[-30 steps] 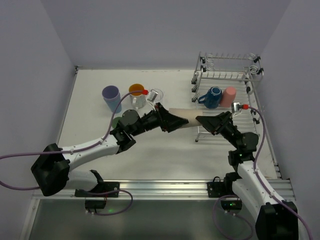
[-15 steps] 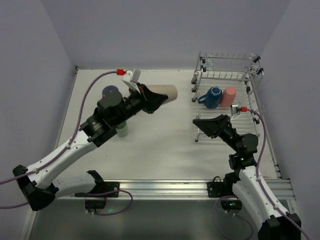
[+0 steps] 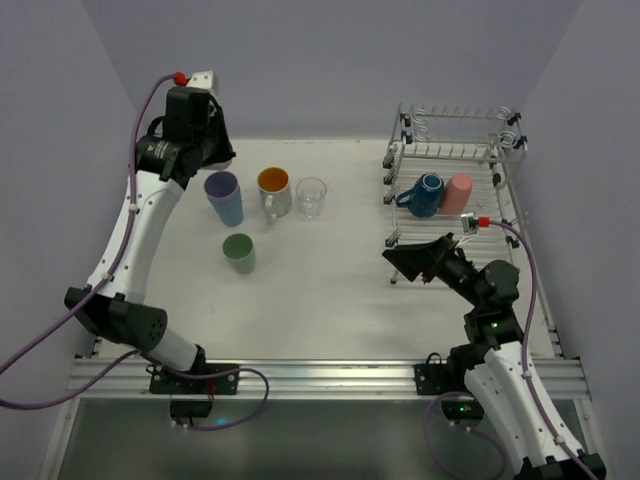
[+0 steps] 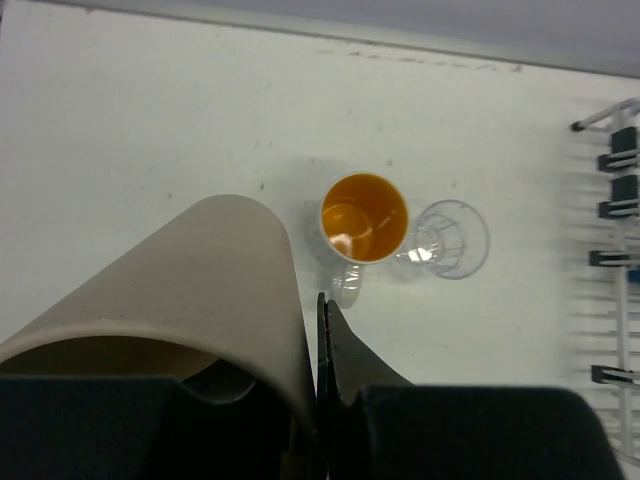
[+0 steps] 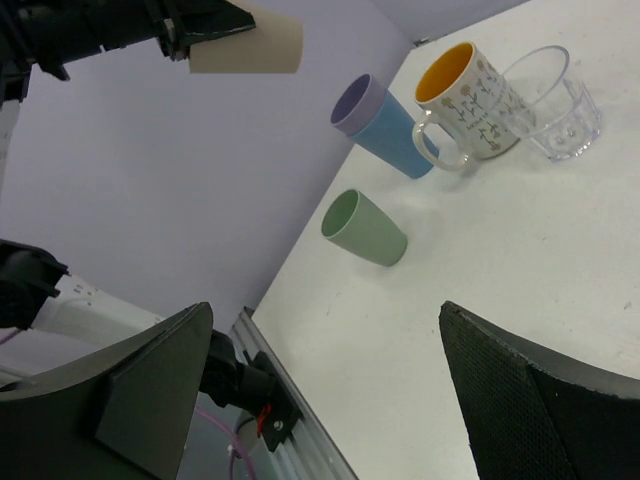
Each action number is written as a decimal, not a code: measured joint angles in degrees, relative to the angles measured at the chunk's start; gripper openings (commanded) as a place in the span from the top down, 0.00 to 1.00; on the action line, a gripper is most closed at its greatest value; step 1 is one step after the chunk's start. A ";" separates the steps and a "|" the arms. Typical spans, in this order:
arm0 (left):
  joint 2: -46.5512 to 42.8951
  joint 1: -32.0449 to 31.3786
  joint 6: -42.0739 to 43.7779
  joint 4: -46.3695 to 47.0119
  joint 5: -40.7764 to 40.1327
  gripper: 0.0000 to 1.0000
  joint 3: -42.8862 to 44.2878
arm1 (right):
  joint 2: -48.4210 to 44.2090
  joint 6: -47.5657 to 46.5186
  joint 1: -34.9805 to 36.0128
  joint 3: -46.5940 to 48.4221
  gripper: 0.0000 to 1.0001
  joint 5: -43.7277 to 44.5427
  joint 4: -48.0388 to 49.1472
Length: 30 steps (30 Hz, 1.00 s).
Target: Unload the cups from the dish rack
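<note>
Top view: my left arm rears up high, far left of the dish rack (image 3: 455, 152). My right end effector (image 3: 408, 260) hovers at the rack's near-left corner, jaws apart. Two cups sit in the rack: dark-blue mug (image 3: 428, 194) and pink cup (image 3: 458, 192). Five stand on the bench (image 3: 330, 300) to the rack's left: purple cup nested in a blue cup, orange-inside mug (image 3: 273, 190), clear glass (image 3: 311, 197), green cup (image 3: 238, 252).

Left wrist: my left end effector (image 4: 318, 345) is clamped on one beige cup (image 4: 200, 290).

Right wrist: my fingers are spread wide, with nothing between them.

We are holding the beige cup (image 4: 200, 290) aloft; nested purple and blue cups, orange mug (image 3: 273, 190), glass (image 3: 311, 197) and green cup (image 3: 239, 252) are standing on the tabletop (image 3: 330, 290); blue mug (image 3: 425, 193) and pink cup (image 3: 457, 192) are sitting in the rack (image 3: 500, 215).
</note>
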 measured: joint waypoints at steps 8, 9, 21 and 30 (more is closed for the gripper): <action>8.46 3.02 0.68 -6.54 -1.70 1.00 3.56 | 0.31 -2.64 0.61 -0.52 0.03 -1.40 -2.25; 9.01 2.99 0.74 -6.62 -1.73 1.00 3.82 | 0.31 -3.06 0.63 -0.52 0.03 -1.49 -2.36; 12.46 2.99 1.79 -7.80 -2.03 1.00 4.15 | 3.02 -5.05 0.61 -1.73 0.03 -1.75 -2.95; 16.15 2.99 2.56 -7.43 -2.01 1.00 2.80 | 3.98 -5.27 0.61 -1.73 0.03 -1.73 -2.95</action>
